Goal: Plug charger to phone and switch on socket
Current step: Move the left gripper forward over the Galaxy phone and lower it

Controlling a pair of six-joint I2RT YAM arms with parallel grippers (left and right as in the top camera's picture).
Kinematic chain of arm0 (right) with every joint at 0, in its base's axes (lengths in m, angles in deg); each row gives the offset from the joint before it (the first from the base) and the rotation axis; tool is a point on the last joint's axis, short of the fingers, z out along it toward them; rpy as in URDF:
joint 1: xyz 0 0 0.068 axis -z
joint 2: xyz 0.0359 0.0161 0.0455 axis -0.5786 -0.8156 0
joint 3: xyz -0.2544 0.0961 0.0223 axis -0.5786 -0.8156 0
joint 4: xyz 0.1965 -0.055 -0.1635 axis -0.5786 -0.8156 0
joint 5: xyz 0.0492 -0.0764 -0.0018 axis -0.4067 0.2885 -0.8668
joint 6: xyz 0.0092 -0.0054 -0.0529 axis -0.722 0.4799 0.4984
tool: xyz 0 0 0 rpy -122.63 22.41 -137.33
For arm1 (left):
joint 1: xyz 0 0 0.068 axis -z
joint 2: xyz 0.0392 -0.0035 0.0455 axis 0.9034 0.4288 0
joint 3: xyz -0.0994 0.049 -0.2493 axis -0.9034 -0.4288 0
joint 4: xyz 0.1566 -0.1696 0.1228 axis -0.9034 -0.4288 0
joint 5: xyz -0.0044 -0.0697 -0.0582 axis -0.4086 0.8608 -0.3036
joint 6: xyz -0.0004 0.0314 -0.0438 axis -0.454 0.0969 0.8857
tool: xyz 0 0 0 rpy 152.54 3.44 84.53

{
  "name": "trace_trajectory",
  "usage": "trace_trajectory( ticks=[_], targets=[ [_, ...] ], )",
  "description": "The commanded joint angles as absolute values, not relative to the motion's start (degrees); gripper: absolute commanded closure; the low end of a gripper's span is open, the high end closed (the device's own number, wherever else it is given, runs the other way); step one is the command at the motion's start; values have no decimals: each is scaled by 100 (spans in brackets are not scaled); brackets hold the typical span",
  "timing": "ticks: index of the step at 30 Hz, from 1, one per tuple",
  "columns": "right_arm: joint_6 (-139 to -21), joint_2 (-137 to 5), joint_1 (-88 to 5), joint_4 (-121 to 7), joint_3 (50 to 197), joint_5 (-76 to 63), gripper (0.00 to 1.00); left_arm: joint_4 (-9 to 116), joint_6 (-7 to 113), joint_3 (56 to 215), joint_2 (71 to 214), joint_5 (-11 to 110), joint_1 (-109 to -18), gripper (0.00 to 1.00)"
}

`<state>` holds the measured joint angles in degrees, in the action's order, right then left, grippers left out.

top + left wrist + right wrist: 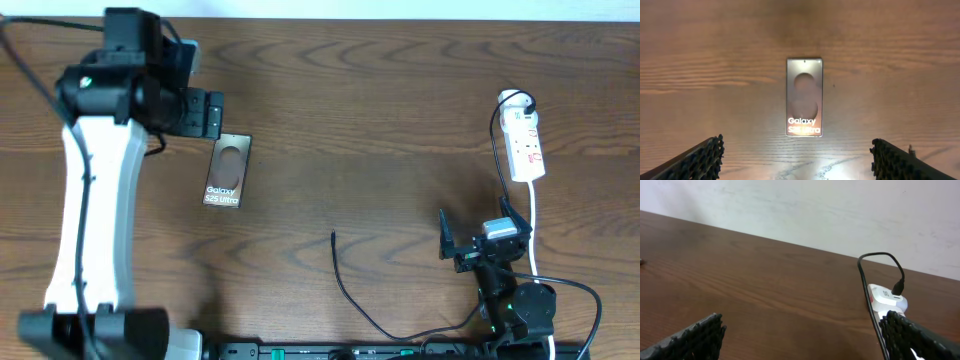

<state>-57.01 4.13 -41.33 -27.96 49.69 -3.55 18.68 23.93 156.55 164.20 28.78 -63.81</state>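
The phone [225, 170] lies flat on the wooden table, lettering up. It also shows in the left wrist view [804, 97]. My left gripper [217, 114] is open and empty high above the phone, not touching it; its fingers [797, 160] stand wide apart. The charger cable's free tip [333, 236] lies on the table mid-front, and the cable curves back toward the front edge. The white socket strip [526, 140] lies at the right, with a white charger in its far end [898, 287]. My right gripper [478, 228] is open and empty, in front of the strip [886, 300].
The strip's white cord [535, 225] runs toward the front edge past my right arm. A black cable [494, 150] runs along the strip's left side. A white wall [840, 210] stands behind the table's far edge.
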Motion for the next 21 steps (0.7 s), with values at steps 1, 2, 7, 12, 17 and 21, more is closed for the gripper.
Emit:
trace_trajectory(
  ticks=[1,2,7,12,17,21],
  targets=[
    [-5764,450,-4168,-2827,4964,-311,1,1833,2299,15754,16750,2916,-6403,8],
    [-5764,450,-4168,-2829,4964,-311,1,1824,2297,15754,16861,2916,-6403,40],
    [-5764,450,-4168,-2829,4964,-311,1,1811,2297,15754,17237,2911,-6403,8],
    [-5764,450,-4168,-2829,4964,-311,1,1813,2297,15754,17395,2911,-6405,2],
    [-5764,450,-4168,-2827,4964,-311,1,1846,2297,15721,17397,2911,-6403,2],
    [-5764,450,-4168,-2827,4964,-311,1,1931,2297,15526,17397,2911,-6403,2]
  ],
)
